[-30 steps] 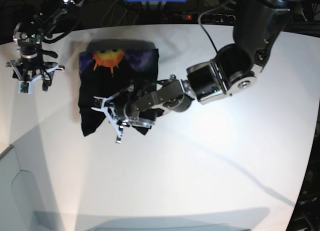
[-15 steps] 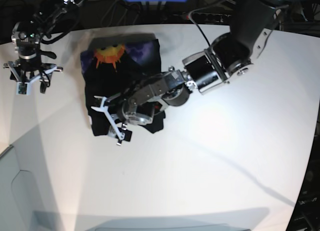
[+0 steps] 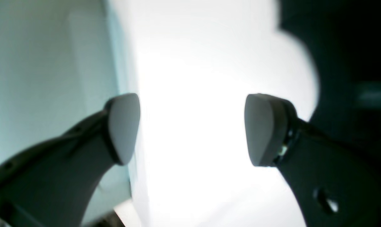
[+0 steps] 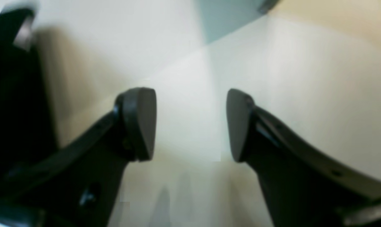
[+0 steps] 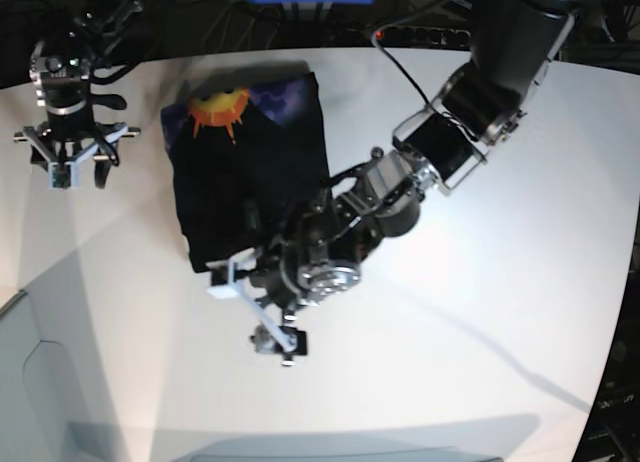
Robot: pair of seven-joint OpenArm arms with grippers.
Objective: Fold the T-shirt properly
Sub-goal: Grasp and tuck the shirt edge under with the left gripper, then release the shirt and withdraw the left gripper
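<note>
The left gripper (image 5: 252, 314) is raised well above the table (image 5: 450, 312), jaws wide and empty. The right gripper (image 5: 68, 157) hangs tilted, jaws apart, empty. The left arm hides the lower right corner of the T-shirt (image 5: 245, 172).

You have no readable text, labels, brands or numbers in any of these views. The T-shirt (image 5: 250, 172) shows only a picture print, an orange-and-yellow sun on purple, with no lettering you could make out.

matt black cloth t-shirt (image 5: 245, 182) on a smooth white table (image 5: 450, 332).
</note>
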